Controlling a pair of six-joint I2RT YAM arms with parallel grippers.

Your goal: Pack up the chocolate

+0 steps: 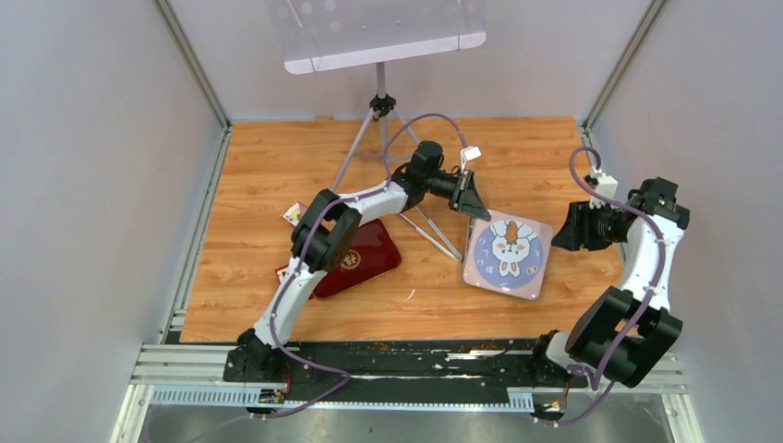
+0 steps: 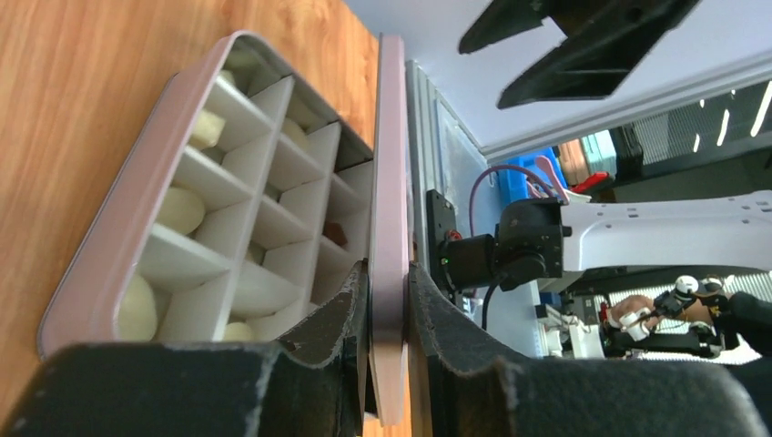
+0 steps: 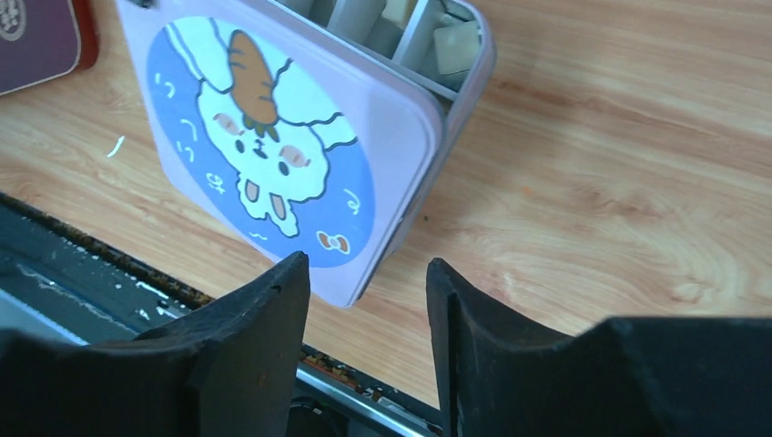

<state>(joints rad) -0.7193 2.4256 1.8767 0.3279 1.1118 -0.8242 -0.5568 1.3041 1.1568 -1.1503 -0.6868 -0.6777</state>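
A pink tin point(image 1: 540, 277) lies on the wooden table, its rabbit-print lid point(image 1: 508, 249) tilted over it. My left gripper point(image 1: 475, 205) is shut on the lid's far edge point(image 2: 390, 182), one finger on each side of the rim. Under the raised lid, white dividers hold the chocolate: cream ovals point(image 2: 180, 209) and a dark piece point(image 2: 335, 234). In the right wrist view the lid point(image 3: 273, 146) sits offset over the tin's wall point(image 3: 464, 109), and a few compartments with chocolate point(image 3: 455, 44) show. My right gripper point(image 3: 369, 282) is open near the lid's corner, touching nothing.
A dark red box point(image 1: 365, 258) with a gold emblem lies left of the tin, under the left arm. A small card-like item point(image 1: 294, 212) sits beside it. Tripod legs point(image 1: 434, 231) cross the middle of the table. A black rail point(image 1: 415, 355) runs along the near edge.
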